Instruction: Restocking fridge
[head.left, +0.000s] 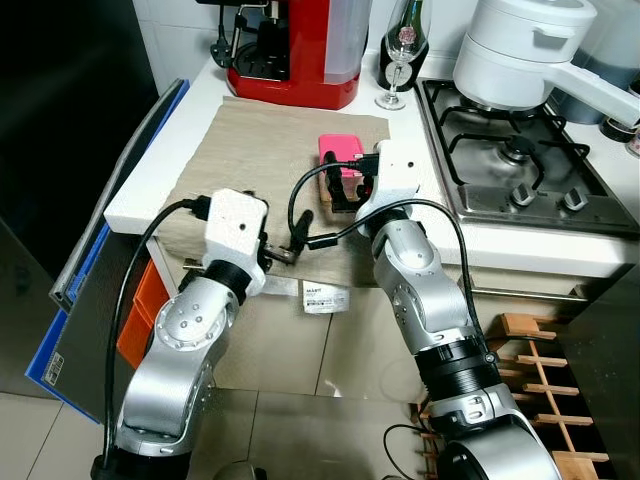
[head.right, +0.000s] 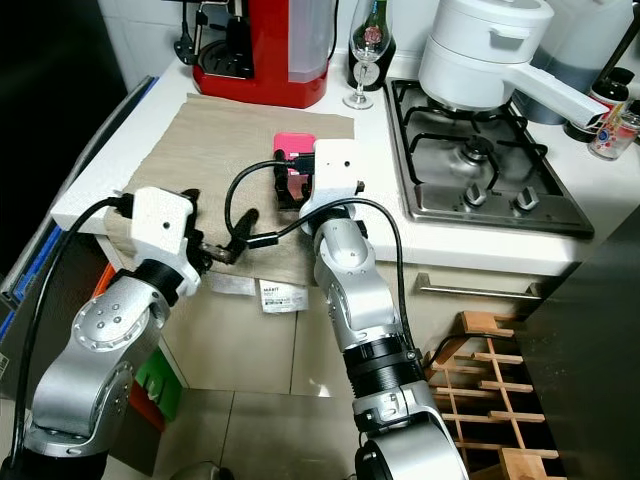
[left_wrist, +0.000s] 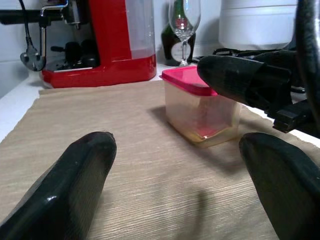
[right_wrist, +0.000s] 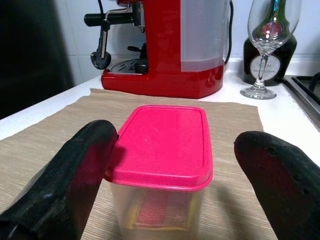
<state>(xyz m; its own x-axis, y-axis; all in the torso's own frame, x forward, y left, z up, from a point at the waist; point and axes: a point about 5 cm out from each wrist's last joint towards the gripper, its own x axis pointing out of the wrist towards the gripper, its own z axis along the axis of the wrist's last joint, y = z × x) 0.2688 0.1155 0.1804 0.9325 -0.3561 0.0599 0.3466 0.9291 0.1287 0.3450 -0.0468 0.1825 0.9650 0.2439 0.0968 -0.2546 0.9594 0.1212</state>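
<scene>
Kitchen counter (head.left: 140, 190) in white, with a beige placemat (head.left: 260, 150) spread across it and a gas hob (head.left: 520, 160) to the robot's right. From the head views, a clear container with a pink lid (head.left: 338, 160) stands on the placemat, a red coffee machine (head.left: 300, 50) and a wine glass (head.left: 397, 55) behind it, a white pot (head.left: 520, 50) on the hob. The right gripper (head.left: 340, 188) reaches the container; the left gripper (head.left: 285, 245) sits at the mat's near edge.

Left wrist view: the left gripper's fingers (left_wrist: 75, 180) are spread wide over bare mat, holding nothing, the container ahead beside a black finger of the right gripper.

Right wrist view: the right gripper (right_wrist: 165, 170) is wide open, one finger on either side of the container, its lid (right_wrist: 162, 145) between them; whether they touch it I cannot tell
</scene>
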